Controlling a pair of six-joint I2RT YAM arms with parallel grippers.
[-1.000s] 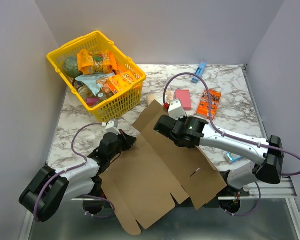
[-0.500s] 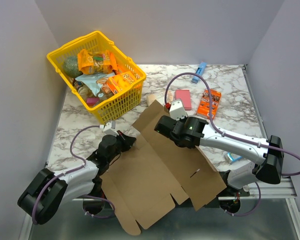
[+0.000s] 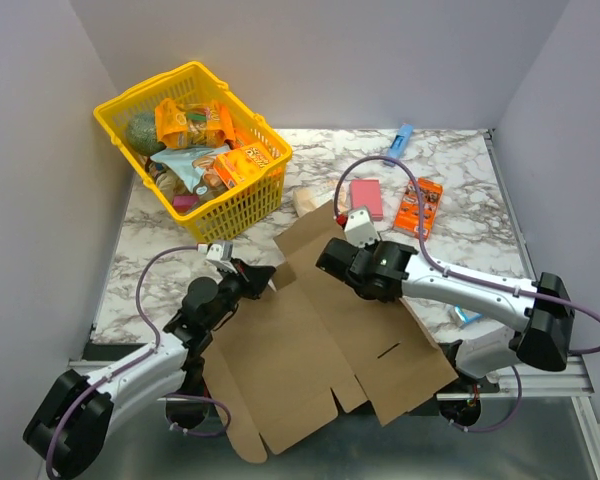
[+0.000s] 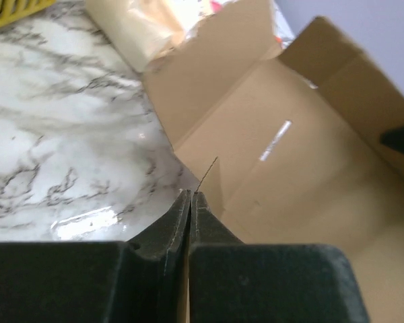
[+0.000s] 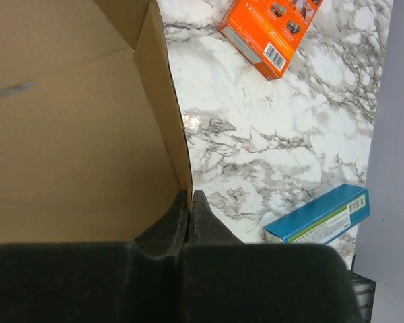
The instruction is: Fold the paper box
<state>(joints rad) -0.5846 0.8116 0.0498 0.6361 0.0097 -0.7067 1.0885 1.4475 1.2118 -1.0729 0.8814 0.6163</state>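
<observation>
Paper box (image 3: 310,350) is held unfolded and partly raised at the near edge of the marble table (image 3: 160,255) (front part overhanging), with left gripper (image 4: 190,196) and right gripper (image 5: 189,195) each pinched tight on one of its edges.

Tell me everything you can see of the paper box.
The paper box is plain brown corrugated cardboard, a large die-cut sheet not yet folded into a box, with creased panels, rounded flaps and a narrow slit. It is held partly raised and tilted over the marble table, its near part jutting past the table's near edge, some panels lifted along their creases. The left pincer is shut on one edge, the right pincer on an upturned side panel.
</observation>
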